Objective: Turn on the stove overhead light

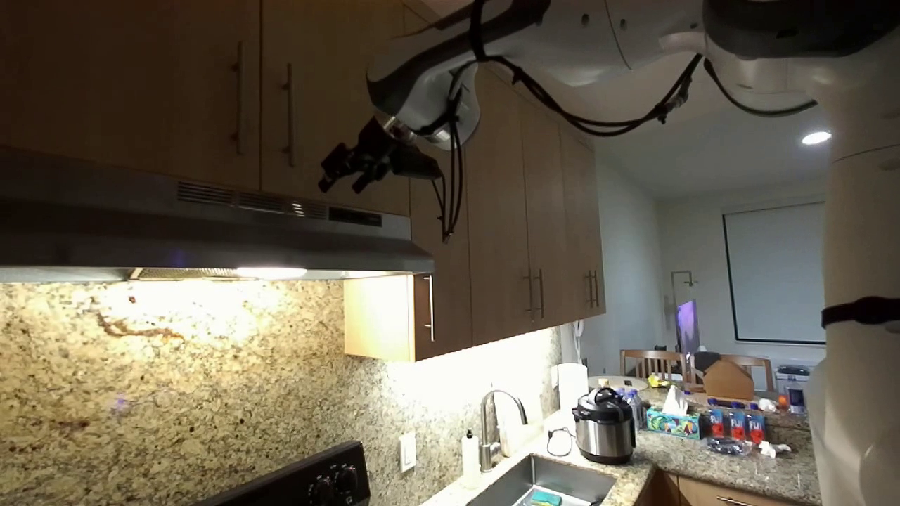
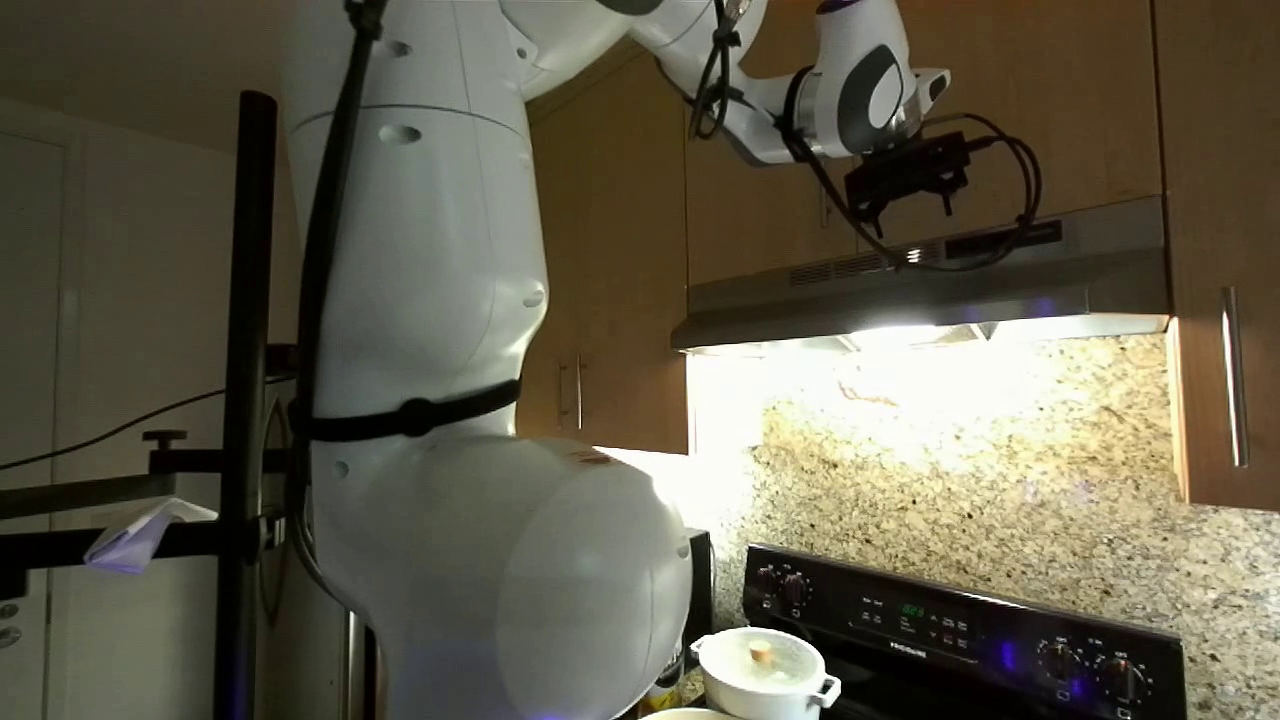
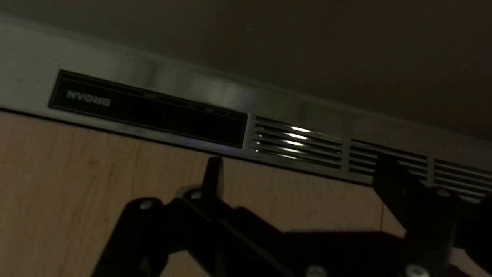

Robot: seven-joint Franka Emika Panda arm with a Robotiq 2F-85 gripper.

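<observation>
The steel range hood (image 1: 176, 242) hangs under the cabinets; it also shows in an exterior view (image 2: 800, 311) and in the wrist view (image 3: 184, 82). The overhead light (image 1: 271, 273) under it glows and brightens the backsplash in both exterior views. The hood's dark control strip (image 3: 153, 111) shows upside-down BROAN lettering; its switches are too dark to make out. My gripper (image 1: 342, 185) is open and empty, in front of the cabinet doors just above the hood. In the wrist view the fingers (image 3: 301, 163) stand wide apart, one just below the strip's end, one over the vent slots.
Wooden cabinets (image 1: 337, 84) with bar handles stand behind the gripper. A loop of cable (image 2: 1035, 185) hangs beside it, across the hood front. Below are the black stove panel (image 2: 900, 625), a white pot (image 2: 765, 680) and a sink (image 1: 538, 474).
</observation>
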